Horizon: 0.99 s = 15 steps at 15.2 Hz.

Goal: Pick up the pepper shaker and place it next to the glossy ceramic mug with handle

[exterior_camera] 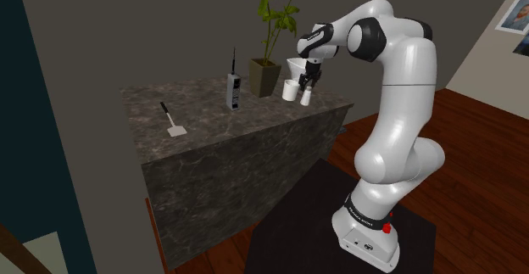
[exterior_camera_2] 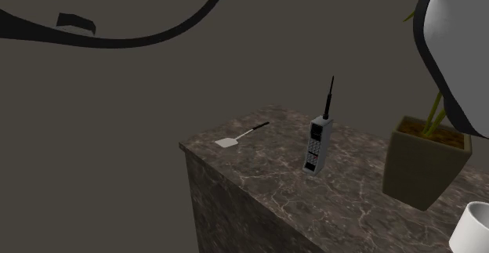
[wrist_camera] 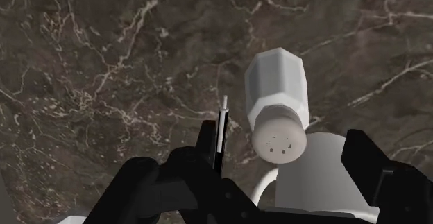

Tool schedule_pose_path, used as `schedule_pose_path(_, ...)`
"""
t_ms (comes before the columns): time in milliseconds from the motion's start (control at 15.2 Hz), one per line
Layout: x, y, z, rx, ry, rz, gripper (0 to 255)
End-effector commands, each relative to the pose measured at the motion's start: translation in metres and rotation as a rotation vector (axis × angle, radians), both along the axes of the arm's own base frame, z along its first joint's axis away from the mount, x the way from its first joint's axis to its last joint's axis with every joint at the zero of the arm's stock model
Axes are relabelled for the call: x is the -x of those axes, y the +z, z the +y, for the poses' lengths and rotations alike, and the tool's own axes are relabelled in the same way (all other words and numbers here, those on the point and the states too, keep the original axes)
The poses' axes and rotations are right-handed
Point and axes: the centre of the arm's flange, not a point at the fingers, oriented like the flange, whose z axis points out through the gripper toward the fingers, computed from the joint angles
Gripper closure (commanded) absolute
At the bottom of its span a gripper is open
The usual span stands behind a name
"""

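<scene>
The pepper shaker [wrist_camera: 276,101] is a white faceted pot with a holed top, standing upright on the dark marble counter [wrist_camera: 104,70]. My gripper [wrist_camera: 286,138] hangs right above it, open. Its black fingers [wrist_camera: 208,143] stand apart on either side of the shaker and touch nothing. The white mug [wrist_camera: 323,181] with a curved handle stands close beside the shaker. In the shoulder view the shaker [exterior_camera: 306,96] and the mug [exterior_camera: 291,91] stand side by side at the counter's far right end, under the gripper [exterior_camera: 308,77]. The mug's rim [exterior_camera_2: 475,226] shows at the second exterior view's lower right.
An old grey handset with an aerial [exterior_camera: 232,87] stands mid-counter. A small spatula [exterior_camera: 172,121] lies toward the shoulder view's left. A potted plant [exterior_camera: 264,75] stands just behind the mug. The counter's front edge [exterior_camera: 246,145] drops to a wooden floor.
</scene>
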Motion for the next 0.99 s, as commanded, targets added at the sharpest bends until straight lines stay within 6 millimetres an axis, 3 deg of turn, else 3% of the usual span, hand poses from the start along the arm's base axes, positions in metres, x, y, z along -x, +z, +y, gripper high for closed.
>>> schedule_pose_path(0,0.0,0.0,0.0,0.0,0.0,0.0,0)
schedule_pose_path(198,0.0,0.0,0.0,0.0,0.0,0.0,0)
schedule_pose_path(462,0.001,0.05,0.006,0.0,0.0,0.0,0)
schedule_pose_path(924,0.001,0.05,0.006,0.0,0.0,0.0,0)
